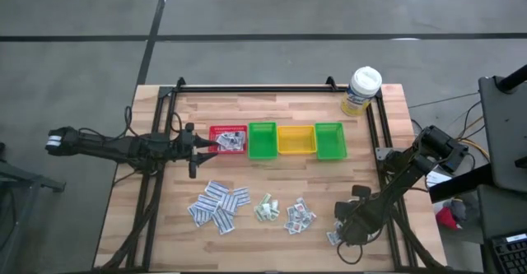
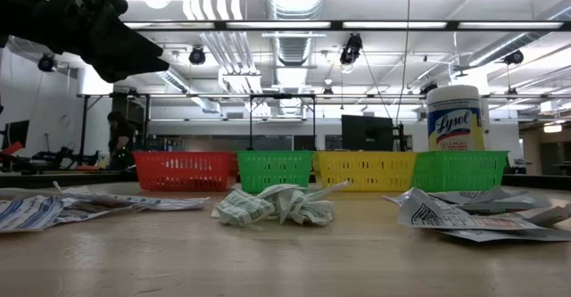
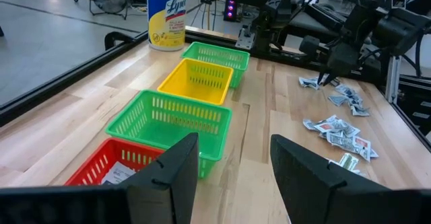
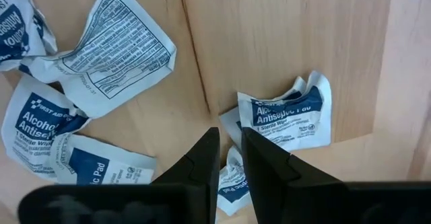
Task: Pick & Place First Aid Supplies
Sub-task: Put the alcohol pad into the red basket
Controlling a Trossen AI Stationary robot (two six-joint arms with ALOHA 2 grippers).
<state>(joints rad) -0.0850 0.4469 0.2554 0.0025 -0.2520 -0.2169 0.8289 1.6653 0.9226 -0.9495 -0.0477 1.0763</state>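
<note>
Small white first aid packets lie flat on the table in three loose piles: strips [image 1: 218,204], green-printed ones [image 1: 266,208] and squarish ones [image 1: 299,216]. A few more lie in the red bin [image 1: 228,138]. My left gripper [image 3: 232,146] is open and hovers at the red bin's left end, touching nothing. My right gripper [image 4: 230,135] is low at the near right of the table [image 1: 339,229]. It points down into a small group of blue-printed alcohol pad packets [image 4: 286,116] and is slightly open just over one of them. My right gripper does not yet pinch the white alcohol pad packet [image 4: 232,173] below its two fingers, coming from above and pointing down. Only a narrow strip of the packet shows between the fingers. The packet sits at table level among its neighbours.
Beyond the red bin stand a green bin [image 1: 262,140], a yellow bin [image 1: 296,140] and a second green bin [image 1: 328,140] in a row. A white-capped bottle with a yellow label [image 1: 362,90] stands at the far right corner. Black frame rails [image 1: 255,89] edge the table.
</note>
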